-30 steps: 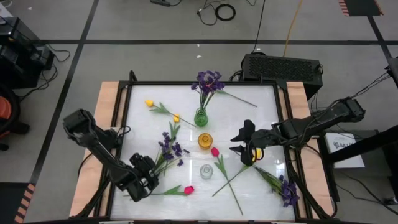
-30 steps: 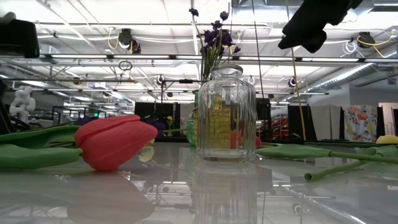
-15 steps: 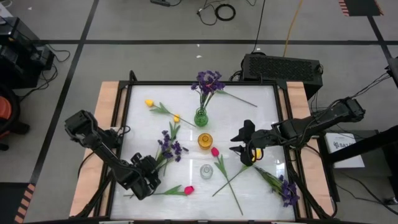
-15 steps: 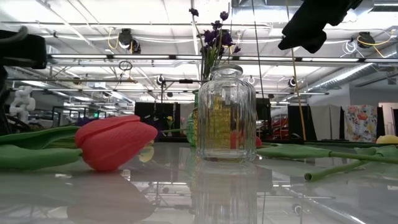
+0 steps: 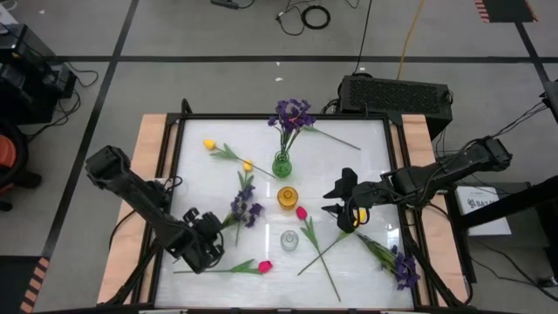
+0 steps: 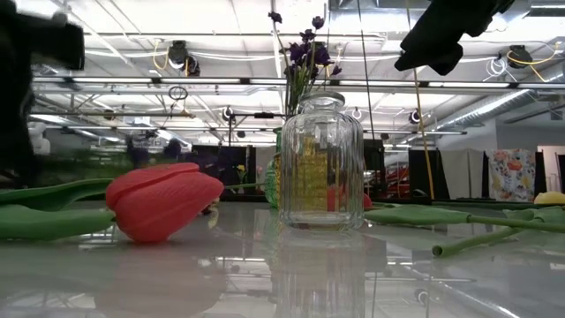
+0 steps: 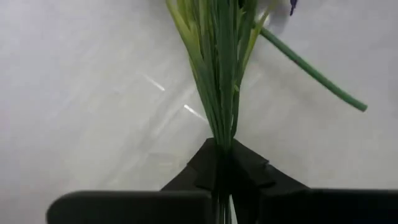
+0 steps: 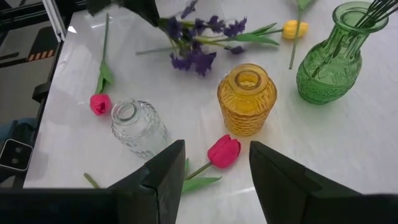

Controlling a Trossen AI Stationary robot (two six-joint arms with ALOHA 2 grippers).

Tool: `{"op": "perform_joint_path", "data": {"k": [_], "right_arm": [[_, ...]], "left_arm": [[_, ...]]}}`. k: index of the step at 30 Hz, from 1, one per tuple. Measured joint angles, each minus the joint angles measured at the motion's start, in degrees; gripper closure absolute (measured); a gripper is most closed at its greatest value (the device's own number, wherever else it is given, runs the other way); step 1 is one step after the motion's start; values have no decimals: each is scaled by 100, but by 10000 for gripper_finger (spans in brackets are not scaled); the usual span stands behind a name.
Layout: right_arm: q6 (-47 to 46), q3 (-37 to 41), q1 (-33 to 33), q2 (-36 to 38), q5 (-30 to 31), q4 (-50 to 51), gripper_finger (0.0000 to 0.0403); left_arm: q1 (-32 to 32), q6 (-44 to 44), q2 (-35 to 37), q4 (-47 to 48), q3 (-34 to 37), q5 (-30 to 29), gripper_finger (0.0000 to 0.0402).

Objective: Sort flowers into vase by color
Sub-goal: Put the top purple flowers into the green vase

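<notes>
My left gripper (image 5: 207, 240) is at the near left, shut on a bushy purple sprig (image 5: 244, 209) whose flowers point toward the yellow vase (image 5: 288, 197). The green vase (image 5: 282, 164) holds purple flowers (image 5: 292, 113). The clear vase (image 6: 320, 163) stands without flowers. One pink tulip (image 5: 264, 266) lies near the front edge, another (image 8: 224, 151) lies beside the yellow vase. Two yellow tulips (image 5: 209, 144) (image 5: 248, 166) lie at the far left. My right gripper (image 8: 216, 152) hovers open above the table's right half, with nothing between its fingers. My left gripper pinches the sprig's bundle of green stems (image 7: 221, 140) between its two shut fingers, near the cut end. The fingers slant down from the near left and point along the stems. The stem end is raised; whether the flower end (image 8: 196, 43) touches the table, I cannot tell.
A second purple sprig (image 5: 397, 266) lies at the near right corner. Long green stems (image 5: 327, 253) cross the table to the right of the clear vase. A black box (image 5: 397, 94) sits beyond the far edge.
My left gripper has shut on the purple sprig's stems and risen a little. The sprig's stem end has come up with it, and the flower end has shifted slightly toward the table's right edge.
</notes>
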State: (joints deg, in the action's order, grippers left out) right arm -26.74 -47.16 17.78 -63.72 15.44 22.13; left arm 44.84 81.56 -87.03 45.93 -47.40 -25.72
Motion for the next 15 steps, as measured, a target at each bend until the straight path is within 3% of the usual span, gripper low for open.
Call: {"op": "perform_joint_path", "data": {"k": [6,15], "right_arm": [[162,0,-7,2,66,-64,232],[417,0,-23,4,422,-87,232]], "left_arm": [[2,-428,997,619,-486,-348,382],[2,-1321,2260,1325,-931,-369,386]]}}
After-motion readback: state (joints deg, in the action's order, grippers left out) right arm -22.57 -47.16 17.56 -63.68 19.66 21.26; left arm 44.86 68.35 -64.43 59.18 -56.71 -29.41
